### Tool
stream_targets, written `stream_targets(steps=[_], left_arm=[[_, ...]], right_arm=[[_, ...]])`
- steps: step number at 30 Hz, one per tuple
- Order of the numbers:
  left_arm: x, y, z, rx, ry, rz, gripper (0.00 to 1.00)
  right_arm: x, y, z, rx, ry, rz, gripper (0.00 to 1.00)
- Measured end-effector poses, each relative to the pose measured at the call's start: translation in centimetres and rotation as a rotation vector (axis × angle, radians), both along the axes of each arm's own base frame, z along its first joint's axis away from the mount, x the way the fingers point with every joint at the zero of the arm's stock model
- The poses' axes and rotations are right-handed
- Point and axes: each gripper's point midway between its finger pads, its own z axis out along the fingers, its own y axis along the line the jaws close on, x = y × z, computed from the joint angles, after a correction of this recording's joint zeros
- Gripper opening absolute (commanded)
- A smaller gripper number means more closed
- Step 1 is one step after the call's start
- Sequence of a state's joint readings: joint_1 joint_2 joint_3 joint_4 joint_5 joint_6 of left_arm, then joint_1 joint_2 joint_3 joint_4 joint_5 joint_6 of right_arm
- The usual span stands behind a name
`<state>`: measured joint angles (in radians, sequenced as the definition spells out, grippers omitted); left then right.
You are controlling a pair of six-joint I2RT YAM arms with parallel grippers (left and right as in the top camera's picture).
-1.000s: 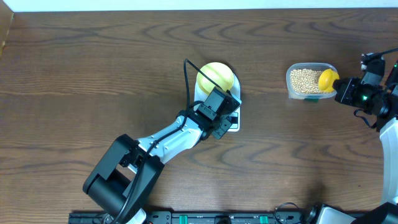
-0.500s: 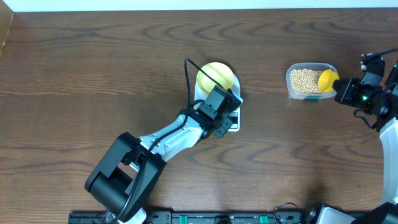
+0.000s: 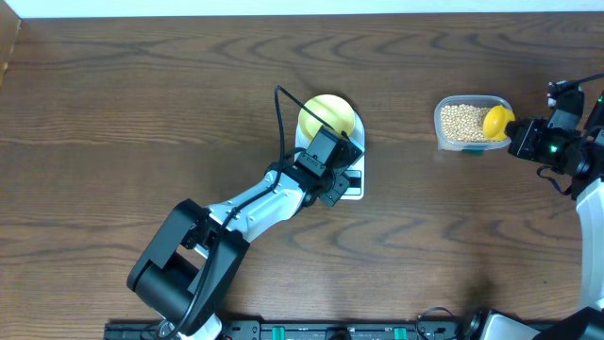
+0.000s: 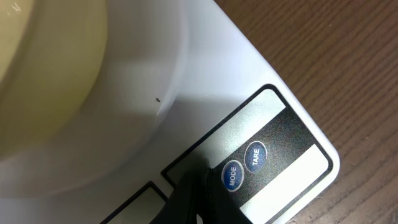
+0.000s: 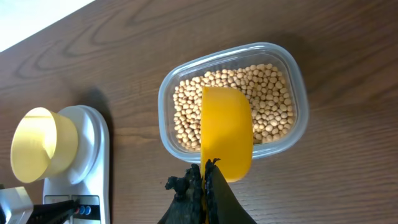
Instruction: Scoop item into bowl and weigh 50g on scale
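My left claw (image 4: 200, 198), fingers pressed together, is pointing down just beside the MODE button (image 4: 231, 176) on the front of the scale (image 4: 205, 68); I cannot tell whether it is touching. The bowl (image 3: 327, 115) is sitting on the scale's far end. Well to the right of the scale, my right claw (image 5: 205, 183) is gripping the yellow scoop (image 5: 227, 134) over the beans (image 5: 270, 93) in the clear tub (image 5: 297, 81) on the bench (image 3: 142, 113).

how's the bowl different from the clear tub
The bowl is round and opaque pale yellow; the tub is rectangular with rounded corners and clear. The bowl sits on the scale; the tub sits on the table. The bowl looks empty; the tub holds beans. Both stand upright and open-topped.
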<state>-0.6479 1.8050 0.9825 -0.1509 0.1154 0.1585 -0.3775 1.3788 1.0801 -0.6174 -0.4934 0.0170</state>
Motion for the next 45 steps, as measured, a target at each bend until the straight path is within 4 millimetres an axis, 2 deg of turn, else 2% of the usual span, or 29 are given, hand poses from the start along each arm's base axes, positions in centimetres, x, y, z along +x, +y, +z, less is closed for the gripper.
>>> stream_targets(steps=[8, 45], left_arm=[[-0.72, -0.17, -0.16, -0.017, 0.041, -0.017, 0.08], [-0.7, -0.38, 0.16, -0.031, 0.045, -0.021, 0.07]], right_arm=[[-0.02, -0.31, -0.12, -0.014, 0.006, -0.012, 0.01], [-0.24, -0.27, -0.32, -0.012, 0.018, -0.013, 0.01]])
